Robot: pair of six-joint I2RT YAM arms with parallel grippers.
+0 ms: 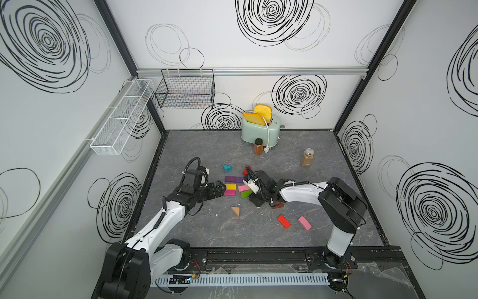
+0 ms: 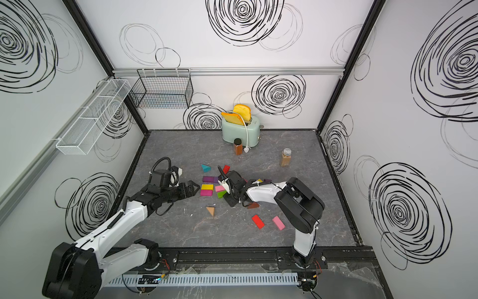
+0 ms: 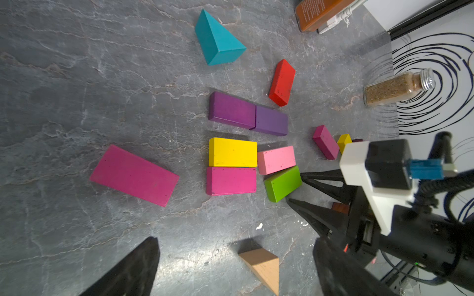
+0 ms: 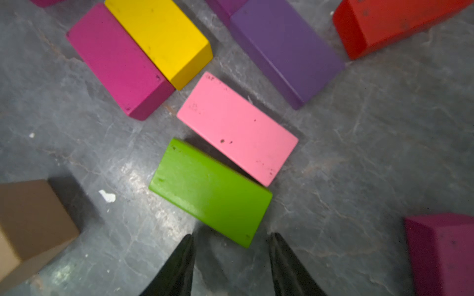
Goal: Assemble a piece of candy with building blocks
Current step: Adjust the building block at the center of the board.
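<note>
Building blocks lie around the middle of the table, painted in solid colours and lightly scuffed. You have a yellow brick and a magenta brick side by side and touching, with two purple bricks end to end beside them. A pink brick and a green brick lie askew. A teal wedge sits toward the back edge and a tan wedge toward the front.

Your right gripper has its fingers parted, with the green brick's corner between the tips and a gap on either side; it grasps nothing. Your left gripper is spread wide and empty, just beside the yellow and magenta pair.

The table is grey and marbled. The walls are white with black scribbled swirls. A toaster stands at the back edge.
</note>
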